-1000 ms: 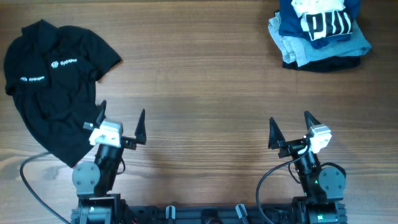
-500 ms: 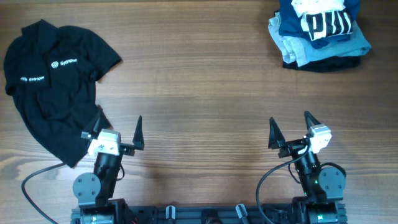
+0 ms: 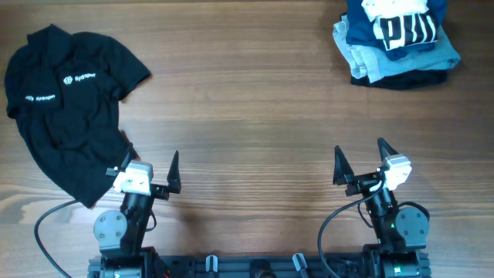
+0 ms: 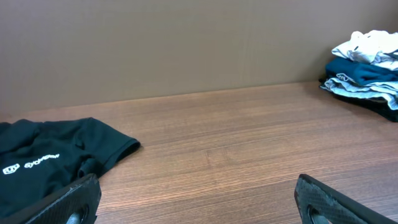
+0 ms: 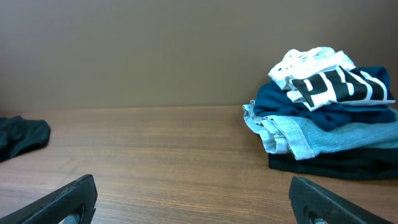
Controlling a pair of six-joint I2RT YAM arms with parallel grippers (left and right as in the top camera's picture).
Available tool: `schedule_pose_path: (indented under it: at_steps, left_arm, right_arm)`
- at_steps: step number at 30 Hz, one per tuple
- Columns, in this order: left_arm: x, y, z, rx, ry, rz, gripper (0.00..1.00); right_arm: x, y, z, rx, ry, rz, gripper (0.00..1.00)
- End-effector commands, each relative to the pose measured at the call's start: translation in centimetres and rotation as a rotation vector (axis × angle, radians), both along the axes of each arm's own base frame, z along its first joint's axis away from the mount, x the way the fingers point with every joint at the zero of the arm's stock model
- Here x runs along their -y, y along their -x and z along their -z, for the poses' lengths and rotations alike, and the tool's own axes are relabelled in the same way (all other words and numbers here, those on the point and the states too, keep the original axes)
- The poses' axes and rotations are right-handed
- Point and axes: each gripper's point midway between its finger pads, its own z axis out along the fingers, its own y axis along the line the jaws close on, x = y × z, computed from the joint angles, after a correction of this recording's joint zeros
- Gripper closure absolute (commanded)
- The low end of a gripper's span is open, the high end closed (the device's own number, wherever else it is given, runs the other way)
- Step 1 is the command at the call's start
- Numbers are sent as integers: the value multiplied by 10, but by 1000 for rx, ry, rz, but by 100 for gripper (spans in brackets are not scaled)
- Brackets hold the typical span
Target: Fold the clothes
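Near edge: left gripper (image 3: pixel 152 155) and right gripper (image 3: pixel 360 148), both jaws wide and empty, over brown wooden table (image 3: pixel 247 116). Far left: crumpled black logo shirt (image 3: pixel 65 100). Far right: white black-printed T-shirt (image 3: pixel 401 23), seemingly bunched, atop folded blue-grey garment stack (image 3: pixel 401 58).

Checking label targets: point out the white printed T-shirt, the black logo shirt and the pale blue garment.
white printed T-shirt (image 3: pixel 405 31), overhead view, on the black chest print.
black logo shirt (image 3: pixel 65 116), overhead view, mid body.
pale blue garment (image 5: pixel 323 138), right wrist view, folded front edge.
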Motion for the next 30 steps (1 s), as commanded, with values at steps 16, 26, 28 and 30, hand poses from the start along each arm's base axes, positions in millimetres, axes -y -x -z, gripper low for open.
schedule_pose_path:
  at_steps: [16, 26, 28, 30]
  left_arm:
    - [-5, 0, 2, -20, 112, -31, 0]
    - [-5, 0, 1, -17, 112, -30, 0]
    - [-5, 0, 1, -17, 112, -30, 0]
    - [-5, 0, 1, -17, 112, -30, 0]
  right_arm:
    - [2, 0, -3, 11, -18, 12, 0]
    - [2, 0, -3, 11, -18, 12, 0]
    - [2, 0, -3, 11, -18, 12, 0]
    - [2, 0, -3, 11, -18, 12, 0]
